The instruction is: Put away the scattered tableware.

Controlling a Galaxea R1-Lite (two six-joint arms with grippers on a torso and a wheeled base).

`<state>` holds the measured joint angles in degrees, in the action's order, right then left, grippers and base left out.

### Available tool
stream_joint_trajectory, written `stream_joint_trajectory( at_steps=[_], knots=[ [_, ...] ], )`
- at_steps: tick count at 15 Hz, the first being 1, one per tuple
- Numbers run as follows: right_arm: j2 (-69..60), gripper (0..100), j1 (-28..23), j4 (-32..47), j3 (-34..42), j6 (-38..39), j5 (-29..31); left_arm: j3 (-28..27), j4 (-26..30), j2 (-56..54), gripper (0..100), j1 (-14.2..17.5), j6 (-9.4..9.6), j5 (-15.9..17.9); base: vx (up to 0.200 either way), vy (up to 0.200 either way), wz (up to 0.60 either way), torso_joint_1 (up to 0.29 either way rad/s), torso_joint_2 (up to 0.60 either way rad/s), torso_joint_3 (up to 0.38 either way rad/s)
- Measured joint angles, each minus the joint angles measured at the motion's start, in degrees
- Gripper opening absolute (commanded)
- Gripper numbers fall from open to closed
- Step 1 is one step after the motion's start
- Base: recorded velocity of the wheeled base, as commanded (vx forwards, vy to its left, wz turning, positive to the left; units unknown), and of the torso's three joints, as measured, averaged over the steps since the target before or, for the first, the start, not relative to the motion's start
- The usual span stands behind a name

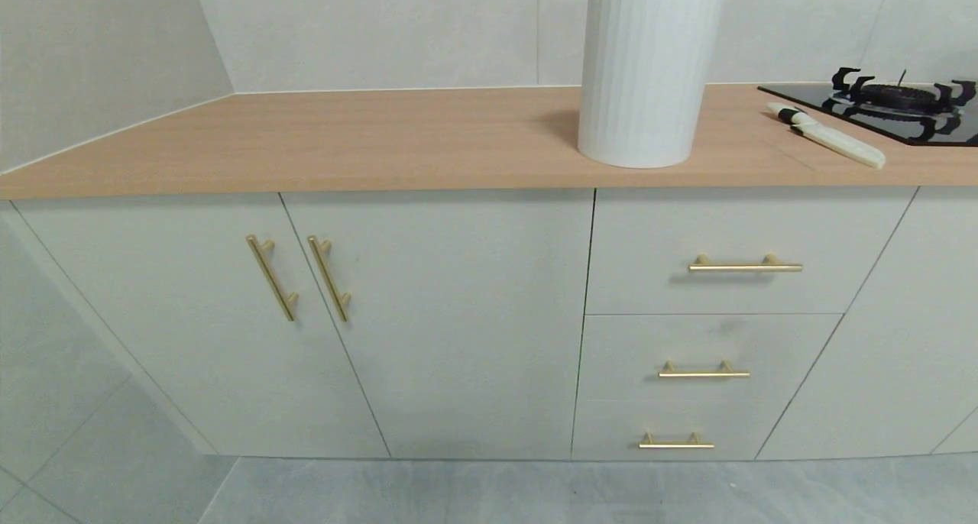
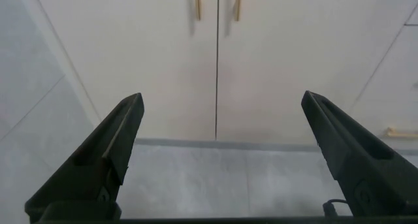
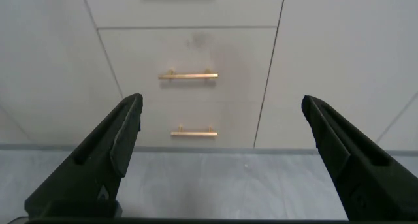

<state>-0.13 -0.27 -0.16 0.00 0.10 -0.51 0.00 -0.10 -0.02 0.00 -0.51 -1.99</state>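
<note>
A white knife (image 1: 829,136) with a black band near its handle lies on the wooden countertop (image 1: 382,138), at the right, beside the hob. A tall white ribbed container (image 1: 646,66) stands on the counter left of it. My left gripper (image 2: 221,106) is open, held low and facing the double cabinet doors (image 2: 215,61). My right gripper (image 3: 221,106) is open too, held low before the drawers, with nothing between its fingers.
A black gas hob (image 1: 894,104) sits at the counter's far right. Below are two doors with gold handles (image 1: 298,278) and three drawers with gold handles (image 1: 745,265), all closed. Grey tiled floor (image 1: 489,493) lies in front; a wall closes the left side.
</note>
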Motion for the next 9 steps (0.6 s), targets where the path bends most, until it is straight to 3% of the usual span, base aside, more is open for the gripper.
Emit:
stream_joint_trajectory(
  at_steps=[8, 9],
  knots=[
    [0.02, 100, 0.00, 0.00, 0.00, 0.00, 0.00, 0.00, 0.02, 0.00, 100, 0.00, 0.00, -0.01, 0.200, 0.000, 0.00, 0.002, 0.00, 0.005],
    [0.02, 100, 0.00, 0.00, 0.00, 0.00, 0.00, 0.00, 0.00, 0.00, 100, -0.02, 0.00, 0.00, 0.000, 0.000, 0.00, 0.000, 0.00, 0.000]
  ],
)
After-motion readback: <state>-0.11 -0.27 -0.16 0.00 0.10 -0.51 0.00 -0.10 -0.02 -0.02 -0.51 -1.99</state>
